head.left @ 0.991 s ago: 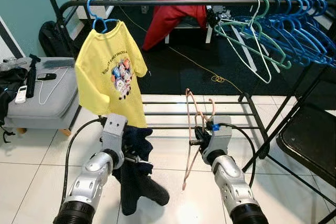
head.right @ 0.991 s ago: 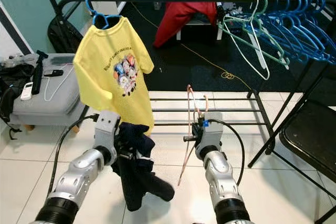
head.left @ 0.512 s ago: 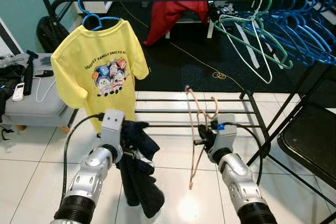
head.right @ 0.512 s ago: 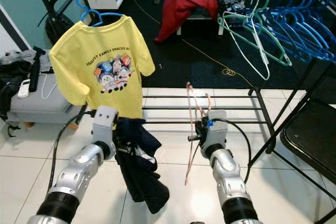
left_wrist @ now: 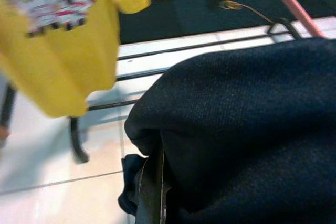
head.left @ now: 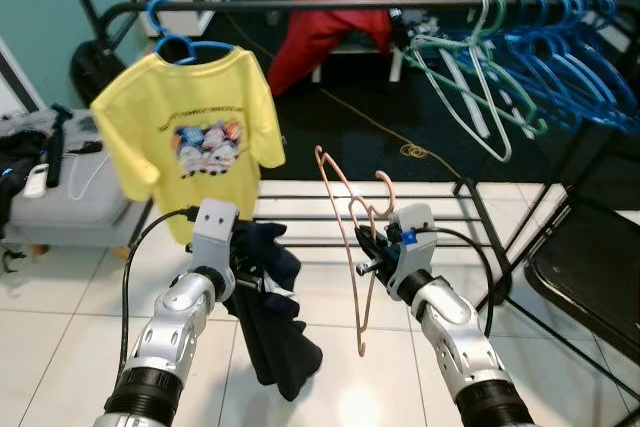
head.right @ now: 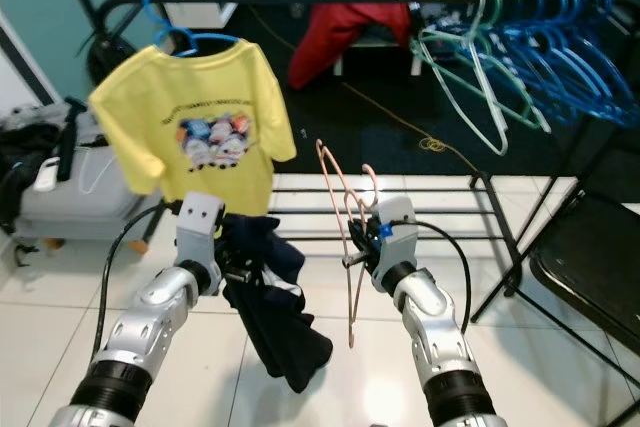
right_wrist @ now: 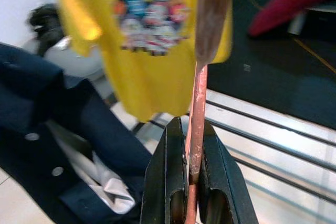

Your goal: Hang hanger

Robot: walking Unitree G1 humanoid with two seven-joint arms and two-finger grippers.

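Right end effector (right_wrist: 192, 174) pinches thin pink wire hanger (head.left: 345, 209), held below the black clothes rail (head.left: 330, 5). Left end effector (head.left: 243, 272) clamped on dark navy garment (head.left: 268, 322) near yellow printed T-shirt (head.left: 195, 137).

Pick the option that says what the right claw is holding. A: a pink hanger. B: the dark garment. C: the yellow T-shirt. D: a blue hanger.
A: the right claw is shut on the thin bar of the pink hanger, while the dark garment is held by the left claw.
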